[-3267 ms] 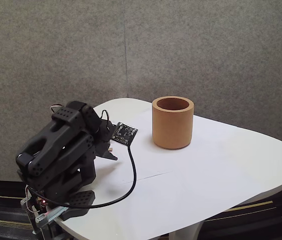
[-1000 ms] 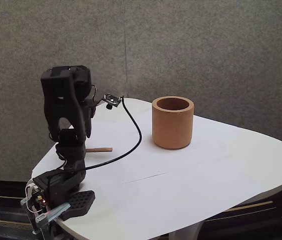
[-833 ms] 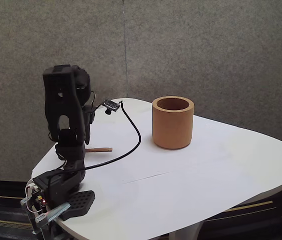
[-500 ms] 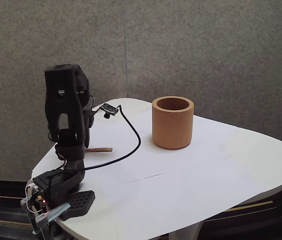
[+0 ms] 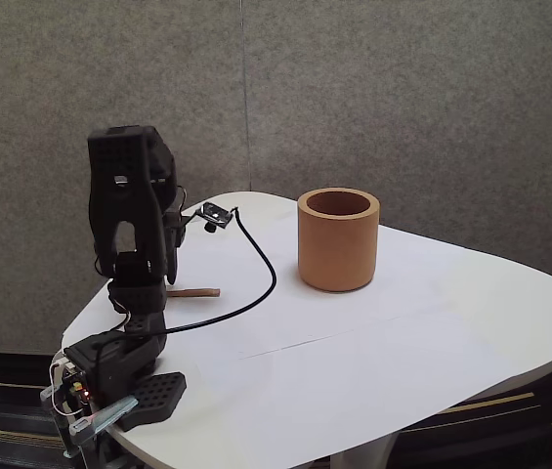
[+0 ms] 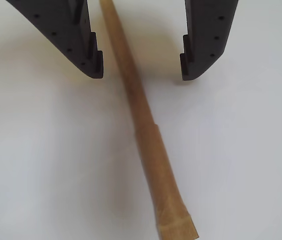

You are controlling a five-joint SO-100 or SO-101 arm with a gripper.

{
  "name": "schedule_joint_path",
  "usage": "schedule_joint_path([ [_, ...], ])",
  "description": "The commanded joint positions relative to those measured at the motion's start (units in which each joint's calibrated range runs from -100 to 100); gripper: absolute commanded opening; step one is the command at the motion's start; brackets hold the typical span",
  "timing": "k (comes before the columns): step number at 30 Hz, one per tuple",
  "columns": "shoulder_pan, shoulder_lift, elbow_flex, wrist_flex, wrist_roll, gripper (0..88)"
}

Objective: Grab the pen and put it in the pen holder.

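The pen (image 6: pixel 143 135) is a tan wooden stick lying flat on the white table; in the fixed view its end (image 5: pixel 197 292) pokes out from behind the arm at the table's left. My gripper (image 6: pixel 141 74) hangs open just above it, one black finger (image 6: pixel 88 55) on each side, the pen closer to the left one. Nothing is gripped. The pen holder (image 5: pixel 338 239), a thick orange-tan cup with a darker inside, stands upright near the table's middle, well to the right of the arm (image 5: pixel 134 215).
A black cable (image 5: pixel 246 278) loops from the wrist camera down across the table (image 5: pixel 403 352) near the pen. The arm's base (image 5: pixel 109 381) is clamped at the table's front left corner. Grey partition walls (image 5: pixel 403 98) close off the back.
From folded low 3.3 s ago, the arm rose upright over the pen. In the last second it shifted only slightly; the pen has stayed in place.
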Motion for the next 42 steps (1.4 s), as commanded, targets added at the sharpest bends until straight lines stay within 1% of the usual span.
schedule_joint_path([
  [1,-0.3,-0.3,2.1,-3.6,-0.2,21.5],
  [17,-0.3,-0.3,3.3,-4.0,-0.2,20.4],
  [18,-0.3,-0.3,3.3,-4.0,-0.2,18.2],
  [19,-0.3,-0.3,3.3,-4.0,-0.2,14.2],
  [20,-0.3,-0.3,3.3,-4.0,-0.2,8.6],
  [21,-0.3,-0.3,3.3,-4.0,-0.2,0.9],
  [22,-0.3,-0.3,3.4,-4.0,-0.2,0.0],
  [23,-0.3,-0.3,3.4,-4.0,-0.2,1.2],
  [42,0.3,-0.3,1.9,-3.4,-0.2,0.8],
])
